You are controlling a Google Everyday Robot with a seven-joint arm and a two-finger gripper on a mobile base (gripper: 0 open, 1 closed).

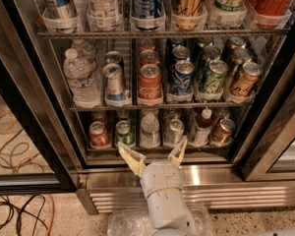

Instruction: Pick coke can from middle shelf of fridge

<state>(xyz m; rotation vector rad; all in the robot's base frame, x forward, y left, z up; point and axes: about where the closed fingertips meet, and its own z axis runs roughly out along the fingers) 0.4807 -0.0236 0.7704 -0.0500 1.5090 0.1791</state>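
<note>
Gripper (153, 149) spread wide, empty, low at base of fridge (221, 177); coke can (150, 84) upright on middle shelf (88, 107)

orange and black cables (12, 211) sprawl on speckled floor (64, 222), lower left — crumpled clear plastic (123, 225) under the gripper (152, 144), bottom centre.

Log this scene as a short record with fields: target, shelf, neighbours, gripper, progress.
target: coke can, red, upright, at the front of its lane
shelf: middle shelf of the fridge
left neighbour: silver can
right neighbour: blue Pepsi can
far left: water bottle
gripper: gripper, fingers spread and empty, low in front of the bottom rack, below the coke can
progress: coke can not yet grasped
</note>
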